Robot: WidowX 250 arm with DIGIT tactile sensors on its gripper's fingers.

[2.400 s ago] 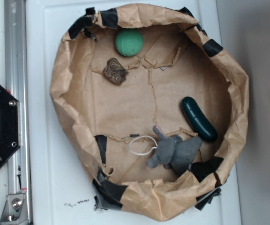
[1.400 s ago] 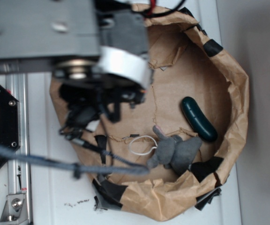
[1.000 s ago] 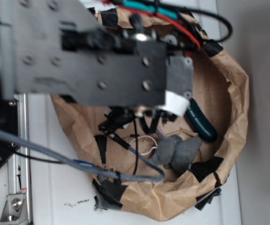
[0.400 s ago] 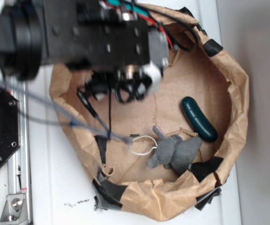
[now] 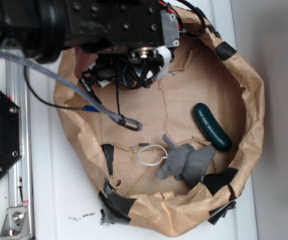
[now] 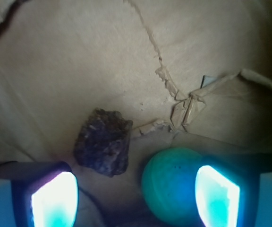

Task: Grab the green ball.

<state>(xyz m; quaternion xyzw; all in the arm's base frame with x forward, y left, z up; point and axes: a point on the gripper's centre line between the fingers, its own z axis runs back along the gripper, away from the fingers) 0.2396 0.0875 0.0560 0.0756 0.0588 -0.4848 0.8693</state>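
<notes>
- In the wrist view, the green ball (image 6: 171, 182) is seen low in the frame, lying on the brown paper floor; its lower edge is cut off by the frame and its right side is overlapped by the right finger.
- The gripper (image 6: 136, 198) is seen with its two fingers (image 6: 55, 199) spread well apart, nothing being clamped between them; only their glowing, overexposed pads are made out, and the tips are cut off at the bottom edge.
- The ball is placed between the fingers, close against the right one; whether it is touched cannot be told.
- A dark rough lump (image 6: 103, 142) is seen just beside the ball on its left, also between the fingers.
- In the exterior view, the ball and the lump are hidden under the black arm (image 5: 109, 25), which covers the upper left of the paper bowl (image 5: 254, 100); the fingers cannot be made out there.
- A dark green cucumber-shaped object (image 5: 212, 127) and a grey stuffed toy (image 5: 186, 162) are seen lying well apart from the arm, the toy's lower edge being partly hidden by the paper rim.
</notes>
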